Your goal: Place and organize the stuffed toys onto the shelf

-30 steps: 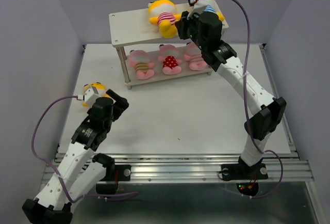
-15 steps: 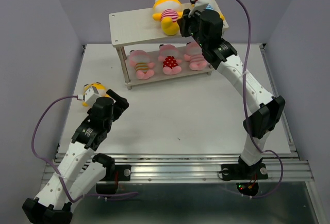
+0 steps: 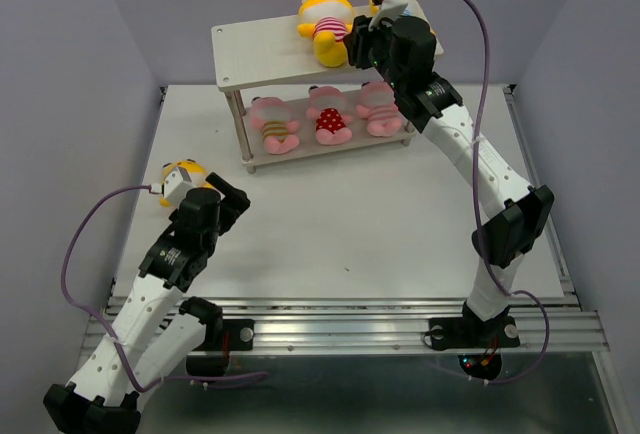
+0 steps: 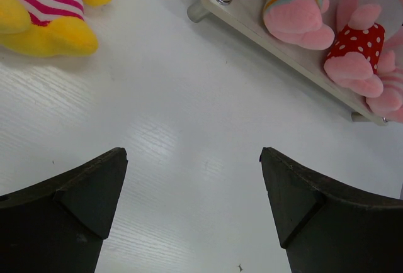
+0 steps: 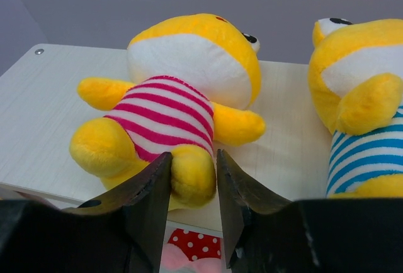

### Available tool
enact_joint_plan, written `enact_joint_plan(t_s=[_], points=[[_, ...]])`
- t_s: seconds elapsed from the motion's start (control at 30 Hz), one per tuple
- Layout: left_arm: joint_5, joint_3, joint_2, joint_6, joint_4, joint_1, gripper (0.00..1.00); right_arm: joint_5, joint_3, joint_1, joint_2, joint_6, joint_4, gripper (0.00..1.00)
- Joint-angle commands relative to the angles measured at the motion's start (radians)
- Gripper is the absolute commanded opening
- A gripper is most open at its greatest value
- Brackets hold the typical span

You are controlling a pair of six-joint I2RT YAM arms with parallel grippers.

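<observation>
Two end effectors inspected. Your right end effector (image 5: 194, 157) has its fingers on either side of one foot of the yellow toy with pink stripes (image 5: 167, 106), touching it on both flanks. Whether they pinch it or merely rest there cannot be told. That toy lies on its back on the top board of the shelf (image 5: 38, 116), just beside the blue-striped yellow toy (image 5: 359, 116).

Advice: part the fingers fully, then draw straight back and up, so the foot is not dragged toward the board's near edge.

Your left end effector (image 4: 194, 152) is spread wide over the bare desk (image 4: 189, 84), holding nothing. The last yellow toy (image 4: 44, 9) lies on the desk just ahead of it. Three pink toys (image 3: 330, 119) sit in a row on the lower board.

The desk is white and smooth. Pale lilac walls (image 3: 60, 54) close in on three sides.
</observation>
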Motion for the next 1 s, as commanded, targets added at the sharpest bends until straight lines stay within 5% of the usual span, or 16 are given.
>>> enact_joint_plan(t_s=[0.0,0.73,0.87,0.97], points=[[-0.027,0.002,0.004,0.016,0.021,0.003,0.99,-0.021,0.050,-0.008,0.005,-0.009,0.037,0.41],[-0.054,0.054,0.039,-0.047,-0.074,0.005,0.99,-0.106,0.061,-0.008,-0.072,0.012,0.025,0.61],[-0.069,0.075,0.057,-0.073,-0.123,0.005,0.99,-0.135,0.031,-0.008,-0.133,0.006,0.029,0.73],[-0.087,0.100,0.085,-0.087,-0.164,0.008,0.99,-0.098,-0.041,-0.008,-0.182,0.005,0.069,1.00]])
